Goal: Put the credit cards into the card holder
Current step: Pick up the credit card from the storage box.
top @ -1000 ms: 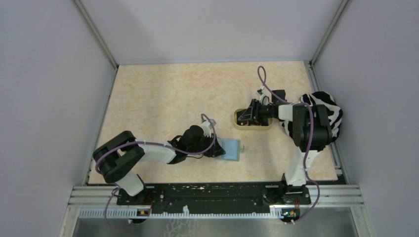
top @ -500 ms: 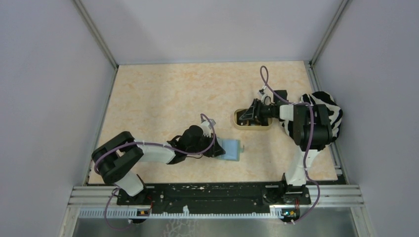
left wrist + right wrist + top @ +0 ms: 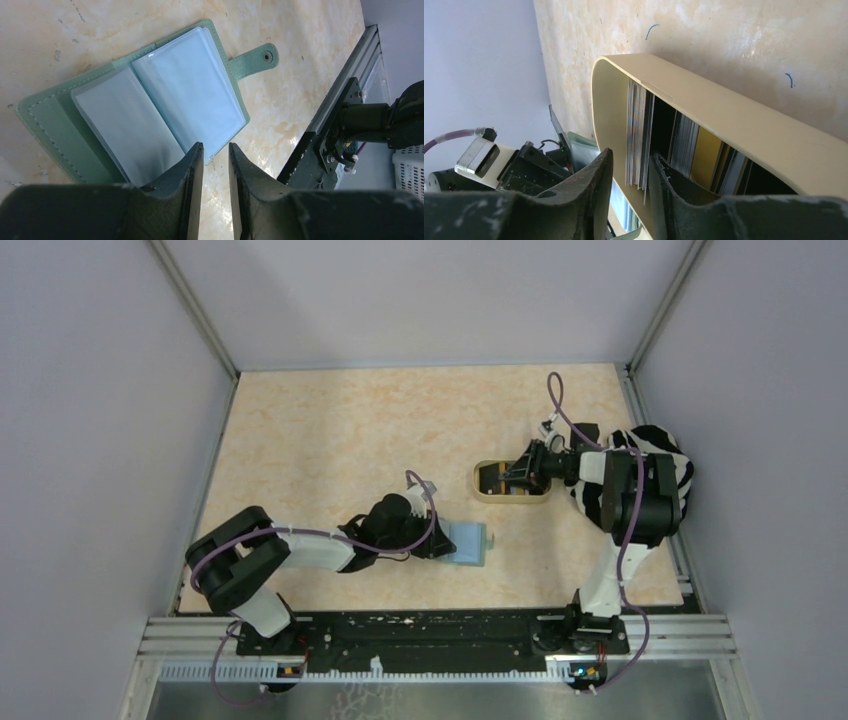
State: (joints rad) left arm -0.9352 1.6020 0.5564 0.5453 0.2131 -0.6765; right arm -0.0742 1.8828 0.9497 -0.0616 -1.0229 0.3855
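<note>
**Picking a card from the tray.** The credit cards [image 3: 636,132] stand on edge, packed in bundles inside the tan tray [image 3: 734,120]. The tray lies on the desk [image 3: 350,440] right of centre, close behind the card holder [image 3: 150,100]. The right hand [image 3: 630,165] reaches into the tray's open side, jaws narrowly parted on either side of the nearest bundle. Whether its pads already press on the cards cannot be told. The step in hand is judged to be the pick. Done well, the jaws would pinch a single card rather than the whole bundle. The card would then be drawn out along its own plane, so that the tray's rim neither catches it nor drags its neighbours out. The card holder lies spread open, clear sleeves [image 3: 195,85] facing up and snap tab [image 3: 255,57] turned outward. The left hand [image 3: 216,152] sits low at the holder's near edge, jaws a slit apart with nothing between them. It is apparently placed to steady the sleeves, and should hold them flat for insertion.
</note>
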